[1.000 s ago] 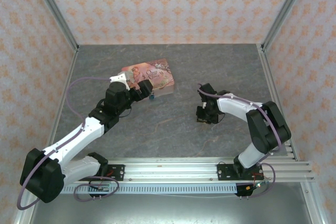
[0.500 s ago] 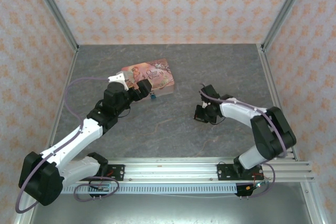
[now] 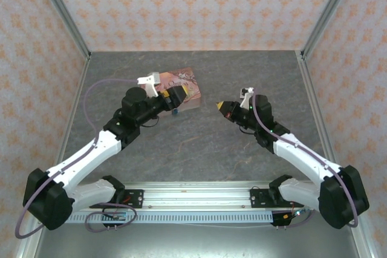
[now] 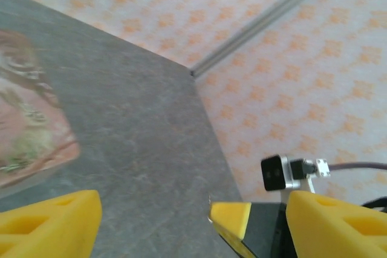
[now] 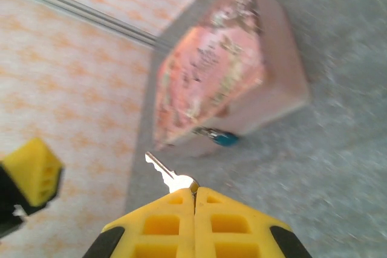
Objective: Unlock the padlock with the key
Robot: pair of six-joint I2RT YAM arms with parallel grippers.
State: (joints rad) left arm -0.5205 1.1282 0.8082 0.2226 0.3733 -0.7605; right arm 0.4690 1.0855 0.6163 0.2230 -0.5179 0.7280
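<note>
My right gripper [image 5: 195, 193] pinched tight on key [image 5: 162, 172], my left gripper [image 3: 176, 96] spread wide and empty, padlock [image 5: 222, 138] hanging on front of tin [image 5: 224, 77]

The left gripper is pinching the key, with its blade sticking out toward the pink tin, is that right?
No, it is the right gripper that is pinching the key. The right wrist view shows it, with the blade sticking out toward the pink tin.

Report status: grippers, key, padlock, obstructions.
Right gripper shut on thin pale metal key, blade protruding. Left gripper open, empty, near tiny blue-teal padlock. Padlock hanging on front of pink illustrated rectangular tin; nothing between key and padlock.
</note>
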